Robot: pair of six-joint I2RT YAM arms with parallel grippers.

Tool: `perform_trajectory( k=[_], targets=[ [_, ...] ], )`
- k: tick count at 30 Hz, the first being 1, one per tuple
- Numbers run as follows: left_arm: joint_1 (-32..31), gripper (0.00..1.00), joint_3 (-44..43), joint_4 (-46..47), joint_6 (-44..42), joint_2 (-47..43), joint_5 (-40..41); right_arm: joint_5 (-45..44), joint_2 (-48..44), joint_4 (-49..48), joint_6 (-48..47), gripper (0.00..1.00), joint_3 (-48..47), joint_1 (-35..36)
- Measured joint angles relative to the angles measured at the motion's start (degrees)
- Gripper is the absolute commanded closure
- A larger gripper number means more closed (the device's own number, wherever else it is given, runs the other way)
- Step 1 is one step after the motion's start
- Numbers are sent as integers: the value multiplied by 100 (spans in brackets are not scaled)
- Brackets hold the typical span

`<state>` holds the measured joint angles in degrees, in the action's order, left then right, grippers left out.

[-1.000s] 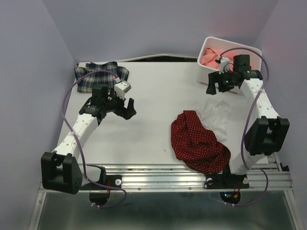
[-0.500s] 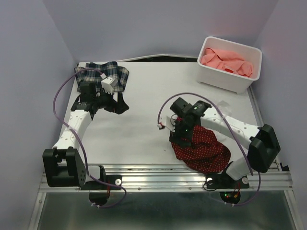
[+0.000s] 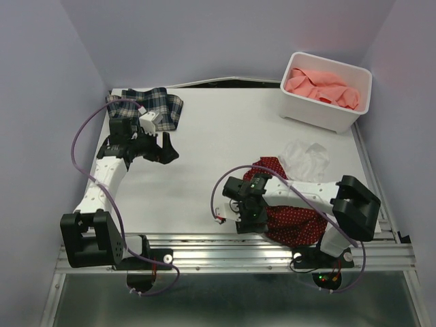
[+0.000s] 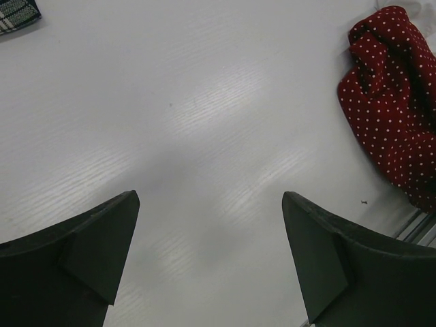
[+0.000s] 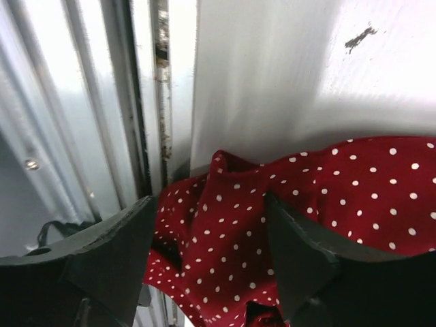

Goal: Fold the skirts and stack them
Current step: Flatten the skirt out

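The dark red dotted skirt [image 3: 294, 219] lies crumpled at the table's front right, and shows in the left wrist view [image 4: 395, 102]. My right gripper [image 3: 244, 222] is open at its near-left edge by the table's front edge. The jaws straddle a raised fold of the red cloth [image 5: 272, 225] without closing on it. The plaid skirt [image 3: 146, 105] lies at the back left; its corner shows in the left wrist view [image 4: 17, 13]. My left gripper [image 3: 165, 147] is open and empty over bare table in front of it. The salmon-pink skirt [image 3: 320, 85] lies bunched in the bin.
The white plastic bin [image 3: 320, 114] stands at the back right. A pale white crumpled patch [image 3: 304, 158] lies just behind the red skirt. The metal front rail [image 5: 88, 102] runs right beside my right gripper. Purple walls close in the left, right and back.
My right arm swung from the bin down to the red skirt's near-left edge. My left gripper shifted slightly left.
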<state>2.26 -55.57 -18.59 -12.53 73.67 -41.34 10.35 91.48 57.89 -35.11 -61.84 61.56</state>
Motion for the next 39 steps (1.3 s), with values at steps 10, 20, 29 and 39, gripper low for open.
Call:
perform_trajectory(
  k=[10, 20, 29, 39],
  targets=[
    [48, 2, -7, -103, -44, -46, 55, -422, 264, -411, 63, 99, -214, 42],
    [114, 2, -208, -131, 24, -101, 120, -164, 149, -1062, 354, 99, -3705, -50],
    [122, 4, -153, -98, -190, -138, 153, -326, -2415, -1510, 76, 99, -811, -682],
    [-612, 12, 223, -275, -1145, -164, 743, -538, -2699, -2243, -330, 99, 2820, -1163]
  ],
)
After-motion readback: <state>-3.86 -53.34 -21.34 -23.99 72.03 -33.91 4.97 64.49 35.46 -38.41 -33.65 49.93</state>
